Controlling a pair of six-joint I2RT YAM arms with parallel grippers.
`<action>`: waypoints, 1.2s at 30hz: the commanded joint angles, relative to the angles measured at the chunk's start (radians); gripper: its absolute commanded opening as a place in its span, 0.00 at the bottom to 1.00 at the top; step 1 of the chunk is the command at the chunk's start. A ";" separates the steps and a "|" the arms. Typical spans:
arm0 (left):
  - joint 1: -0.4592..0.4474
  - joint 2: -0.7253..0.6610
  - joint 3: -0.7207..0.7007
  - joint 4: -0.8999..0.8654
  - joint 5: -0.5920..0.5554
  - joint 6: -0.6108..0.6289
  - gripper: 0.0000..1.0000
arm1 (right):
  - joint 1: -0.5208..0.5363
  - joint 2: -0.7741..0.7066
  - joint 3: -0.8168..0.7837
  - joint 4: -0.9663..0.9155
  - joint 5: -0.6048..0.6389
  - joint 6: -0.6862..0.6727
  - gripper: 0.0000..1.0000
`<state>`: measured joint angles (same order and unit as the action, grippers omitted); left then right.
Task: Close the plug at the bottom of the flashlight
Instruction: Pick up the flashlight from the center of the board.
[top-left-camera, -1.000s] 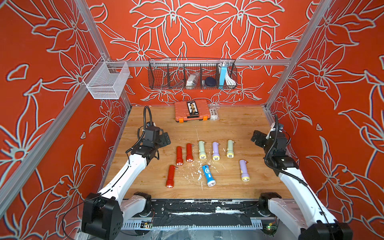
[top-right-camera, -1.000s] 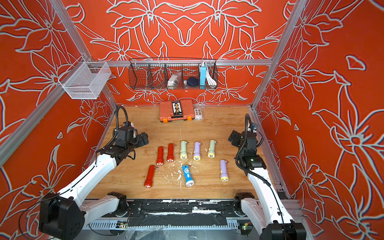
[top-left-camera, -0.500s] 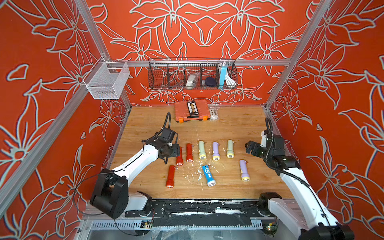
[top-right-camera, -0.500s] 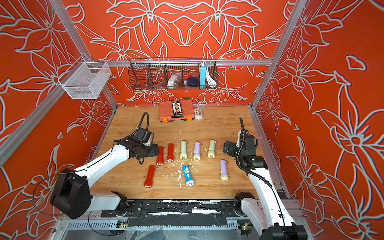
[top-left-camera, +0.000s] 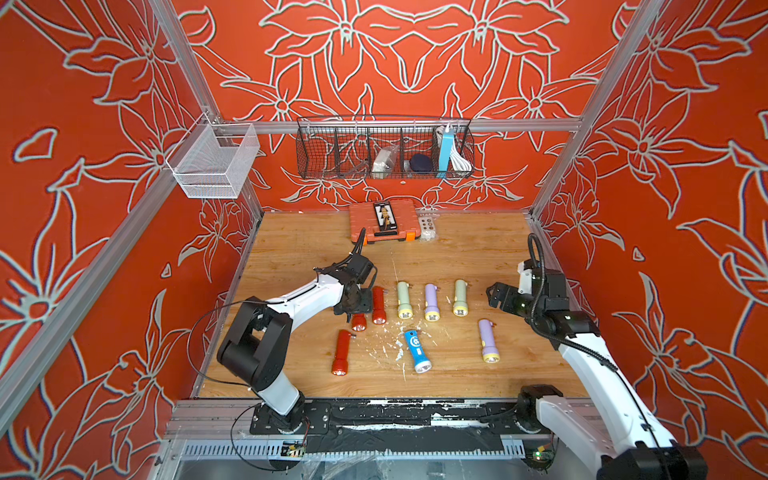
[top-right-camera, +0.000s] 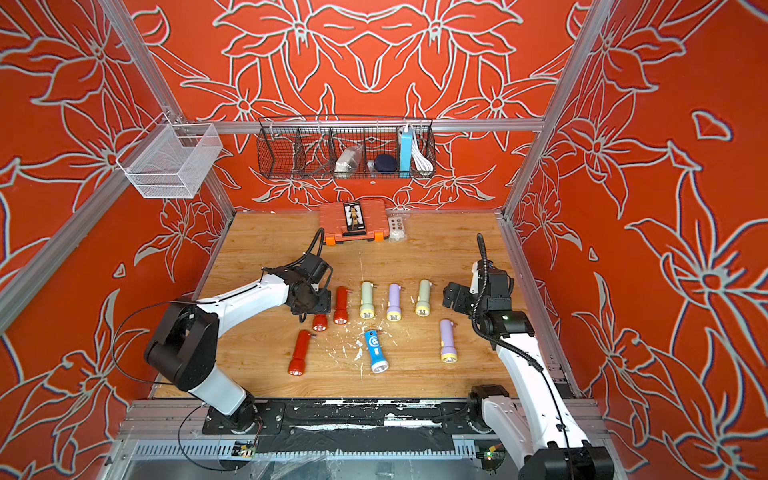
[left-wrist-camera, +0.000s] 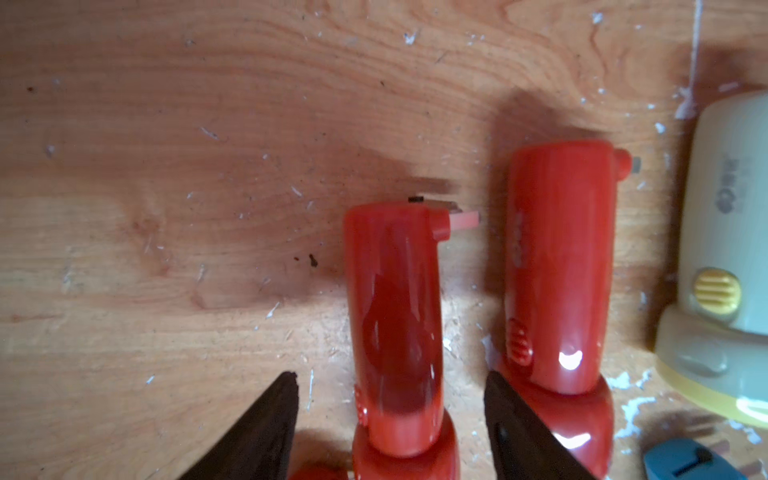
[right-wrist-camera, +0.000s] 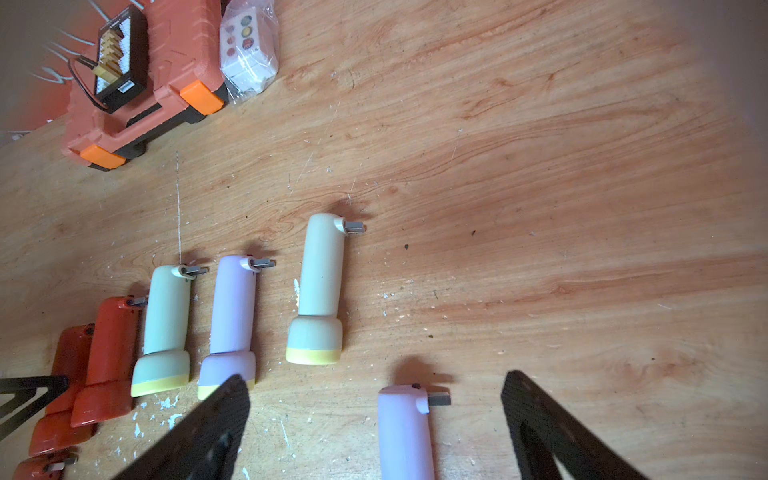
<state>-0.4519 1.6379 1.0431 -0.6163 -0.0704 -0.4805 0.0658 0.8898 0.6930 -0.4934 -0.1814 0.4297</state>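
The left fingers (left-wrist-camera: 262, 432) stand released on both sides of the red flashlight (left-wrist-camera: 390, 291), which lies on the table (left-wrist-camera: 166, 166) just beside a second red flashlight (left-wrist-camera: 557, 270), with its plug (left-wrist-camera: 461, 219) sticking out toward that neighbour. One finger sits in the narrow gap between them, so closing may push the neighbour or roll the target and turn the plug away. The right fingers (right-wrist-camera: 208, 432), spread wide and empty, are well apart from the second red flashlight.

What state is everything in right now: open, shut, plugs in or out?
Left end effector: open, touching nothing.
Red flashlight beneath it: lying flat, plug out.
Next red flashlight: plug out.
Right end effector: open, holding nothing.
Purple flashlight near it: plug out.
Orange case: shut.
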 joint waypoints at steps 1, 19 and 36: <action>-0.004 0.032 0.023 -0.027 -0.030 -0.013 0.70 | 0.002 -0.015 0.006 0.004 -0.011 0.003 0.98; -0.004 0.118 0.005 0.021 -0.019 -0.022 0.57 | 0.001 -0.031 0.008 0.001 -0.022 0.006 0.98; -0.004 0.134 0.020 0.027 -0.077 -0.025 0.23 | 0.002 -0.019 0.017 0.012 -0.035 0.007 0.98</action>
<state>-0.4530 1.7554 1.0527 -0.5602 -0.1089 -0.5034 0.0658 0.8639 0.6930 -0.4927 -0.1959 0.4309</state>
